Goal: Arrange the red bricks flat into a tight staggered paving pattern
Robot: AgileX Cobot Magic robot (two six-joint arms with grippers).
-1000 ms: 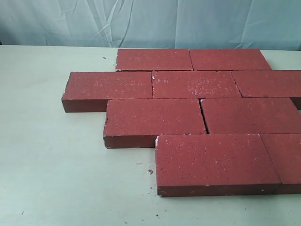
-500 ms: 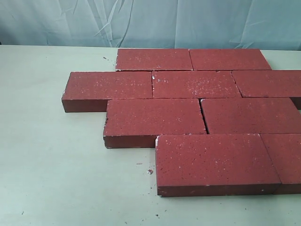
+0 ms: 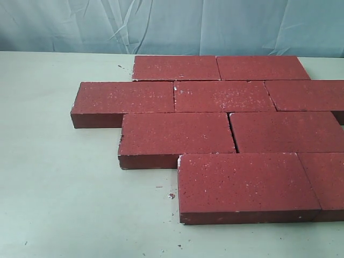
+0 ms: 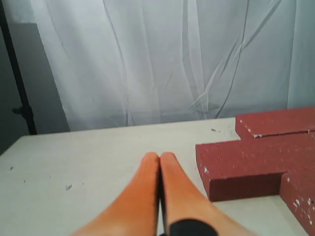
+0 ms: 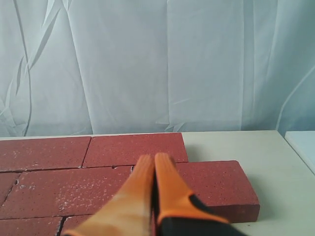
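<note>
The left gripper [image 4: 159,156] hangs over the bare table [image 4: 74,162] just beside the paving's left edge. Its orange fingers are pressed together with nothing between them, and it is moving downward rather than parked. The red bricks [image 3: 177,134] lie flat in four rows in the middle and right of the table. Each row is shifted sideways from the one behind it, so the end joints never line up, which is the staggered bond the task calls for. The long sides meet closely, though one end joint [image 3: 232,132] in the third row shows a slightly darker line. The layout reads as essentially done. The right gripper [image 5: 154,158] sits above the right part of the paving, also closed tight and empty, apparently withdrawn.
</note>
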